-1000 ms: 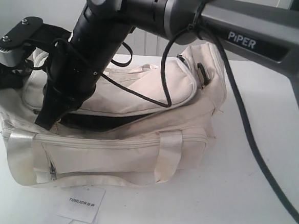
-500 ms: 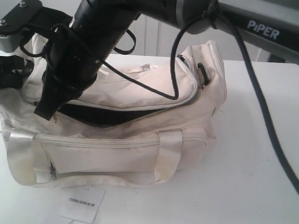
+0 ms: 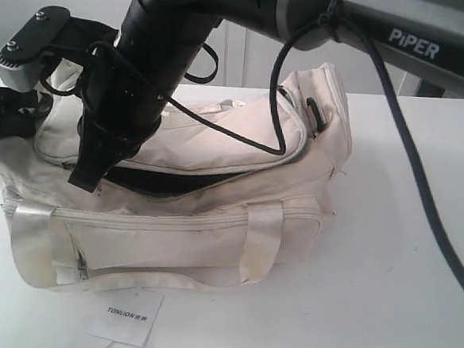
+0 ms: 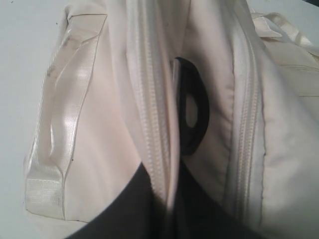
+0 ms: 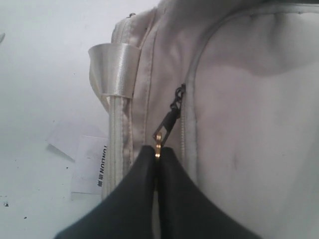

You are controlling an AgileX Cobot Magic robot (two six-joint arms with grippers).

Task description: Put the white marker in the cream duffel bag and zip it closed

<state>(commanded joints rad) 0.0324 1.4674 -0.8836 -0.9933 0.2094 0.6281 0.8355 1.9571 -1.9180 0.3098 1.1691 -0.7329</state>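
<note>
The cream duffel bag (image 3: 212,228) lies on the white table with its curved top flap partly unzipped, so black lining (image 3: 168,181) shows in the gap. My right gripper (image 3: 84,178) reaches across to the left end of that gap. In the right wrist view it (image 5: 158,154) is shut on the gold tab of the zip pull (image 5: 167,122). My left gripper (image 3: 13,119) sits at the bag's left end; in the left wrist view it (image 4: 169,199) is shut on a fold of the zip band beside a black end ring (image 4: 192,114). The white marker is out of view.
A white "TONLION" paper card (image 3: 127,314) lies on the table in front of the bag and shows in the right wrist view as well (image 5: 92,164). The right arm and its black cable (image 3: 393,153) span above the bag. A shiny strap handle (image 3: 263,240) hangs down the front.
The right arm has lifted a little, and its gripper has shifted slightly to the right along the top zip with the pull in it. The left gripper keeps its hold.
</note>
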